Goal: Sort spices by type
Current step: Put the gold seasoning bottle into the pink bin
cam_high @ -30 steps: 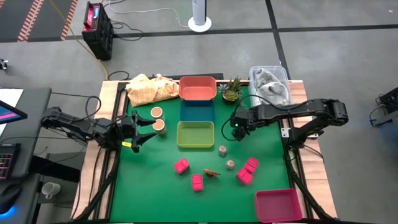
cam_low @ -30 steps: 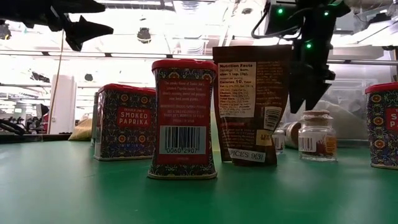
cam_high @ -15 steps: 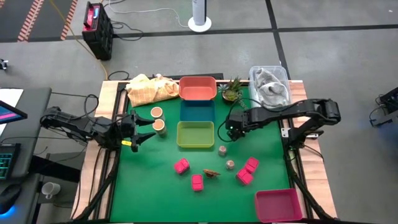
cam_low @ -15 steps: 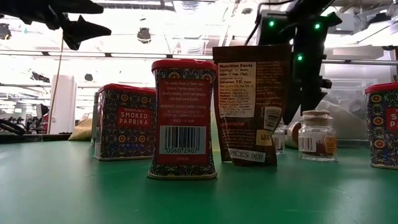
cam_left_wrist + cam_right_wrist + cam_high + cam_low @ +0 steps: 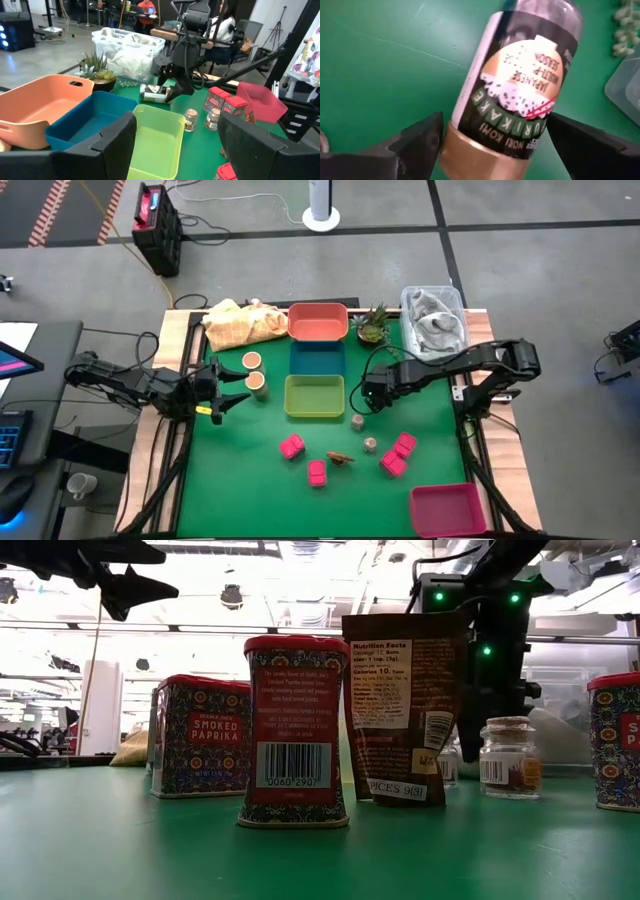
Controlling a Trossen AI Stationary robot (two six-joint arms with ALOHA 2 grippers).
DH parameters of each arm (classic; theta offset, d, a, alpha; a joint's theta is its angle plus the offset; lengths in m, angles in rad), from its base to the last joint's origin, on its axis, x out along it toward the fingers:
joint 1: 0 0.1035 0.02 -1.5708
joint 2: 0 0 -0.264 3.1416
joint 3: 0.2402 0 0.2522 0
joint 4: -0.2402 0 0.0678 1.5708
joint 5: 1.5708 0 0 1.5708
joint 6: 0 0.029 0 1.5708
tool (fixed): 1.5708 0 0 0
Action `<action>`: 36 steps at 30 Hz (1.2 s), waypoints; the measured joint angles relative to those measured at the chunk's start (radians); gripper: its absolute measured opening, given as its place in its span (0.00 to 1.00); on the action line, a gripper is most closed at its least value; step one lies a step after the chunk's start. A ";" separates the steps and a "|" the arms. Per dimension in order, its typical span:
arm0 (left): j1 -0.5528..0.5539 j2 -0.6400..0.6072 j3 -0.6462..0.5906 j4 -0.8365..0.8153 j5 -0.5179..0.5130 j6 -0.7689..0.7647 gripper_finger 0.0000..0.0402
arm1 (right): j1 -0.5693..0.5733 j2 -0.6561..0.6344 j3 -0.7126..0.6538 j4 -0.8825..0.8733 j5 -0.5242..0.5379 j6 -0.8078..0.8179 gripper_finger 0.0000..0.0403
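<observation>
A furikake bottle (image 5: 520, 95) with a gold cap (image 5: 480, 155) lies on its side on the green mat (image 5: 250, 480), near the plant (image 5: 373, 325). My right gripper (image 5: 492, 132) points steeply down over it, open, one finger on each side of the cap end; I see no touch. My left gripper (image 5: 225, 390) hangs open and level at the table's left, beside two tan-lidded jars (image 5: 254, 371). Pink-red paprika tins (image 5: 291, 446) (image 5: 398, 455), two small jars (image 5: 357, 420) and a brown pouch (image 5: 341, 459) stand on the near half.
Coral (image 5: 318, 322), blue (image 5: 318, 357) and yellow-green (image 5: 314, 396) bins stand in a row at the middle back. A pink bin (image 5: 447, 510) sits at the near right corner. A yellow cloth (image 5: 243, 322) and a clear box (image 5: 434, 315) lie at the far edge.
My right gripper has sunk toward the mat and drifted a little toward the table's left, coming down around the lying bottle. Its fingers stay apart.
</observation>
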 joint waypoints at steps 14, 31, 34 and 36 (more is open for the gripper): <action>0.000 0.000 -0.001 -0.024 0.001 -0.004 0.66 | -0.019 0.001 0.002 -0.028 -0.075 -0.076 0.78; 0.000 0.007 -0.001 -0.025 0.061 0.035 0.66 | 0.022 -0.001 0.074 -0.108 -0.159 -0.356 0.72; 0.000 0.026 -0.002 -0.017 0.051 0.046 0.66 | 0.032 -0.001 0.122 -0.154 -0.148 -0.417 0.71; 0.000 0.052 -0.002 0.008 0.017 0.048 0.66 | 0.037 -0.001 0.160 -0.194 -0.107 -0.453 0.71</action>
